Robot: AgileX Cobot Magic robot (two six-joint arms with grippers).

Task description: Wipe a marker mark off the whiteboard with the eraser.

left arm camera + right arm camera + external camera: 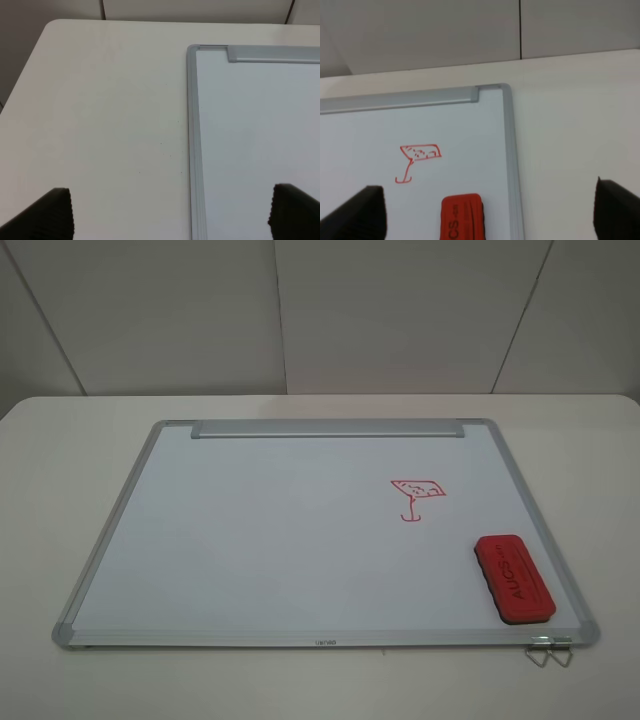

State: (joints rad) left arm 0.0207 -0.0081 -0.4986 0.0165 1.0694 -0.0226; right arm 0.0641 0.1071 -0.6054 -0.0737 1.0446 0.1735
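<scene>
Both hands apart and empty, eraser not yet gripped.
Right hand point(490, 217) has its jaws spread wide above the eraser point(462, 217), which lies flat at the whiteboard point(250, 550) corner. Left hand point(170, 217) is equally spread, over the frame edge far from the eraser. Risk: a low approach could strike the frame and shift the board on the counter point(60, 440). Count: one eraser, one whiteboard, one glass drawing point(417, 498) beyond the eraser; no other mark visible.

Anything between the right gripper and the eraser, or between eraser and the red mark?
Nothing visible. The right gripper is open, with the eraser lying flat between its fingers in the wrist view. From eraser to the red mark there is only bare whiteboard.
</scene>
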